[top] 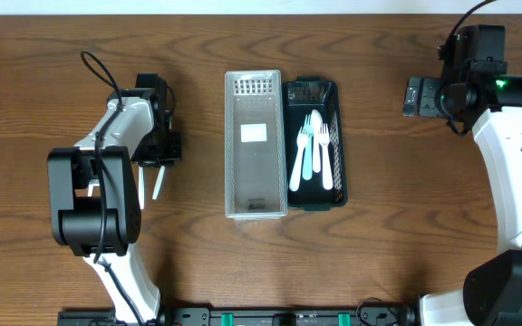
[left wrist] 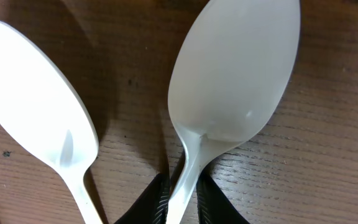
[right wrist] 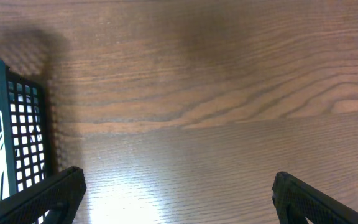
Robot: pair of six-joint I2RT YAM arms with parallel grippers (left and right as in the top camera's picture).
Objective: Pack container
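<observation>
Two white plastic spoons lie on the wooden table at the left. In the left wrist view one spoon (left wrist: 235, 74) has its handle between my left gripper's (left wrist: 182, 202) closing black jaws. The other spoon (left wrist: 36, 106) lies loose beside it. In the overhead view the left gripper (top: 157, 149) sits low over the spoon handles (top: 158, 186). An open grey container (top: 255, 145) and a black mesh basket (top: 317, 201) holding white and pale blue cutlery (top: 311, 149) stand mid-table. My right gripper (top: 417, 97) is open and empty, right of the basket; it also shows in the right wrist view (right wrist: 179, 199).
The basket's mesh wall (right wrist: 23, 143) shows at the left edge of the right wrist view, with bare wood in front of the jaws. The arm bases stand at the table's front edge.
</observation>
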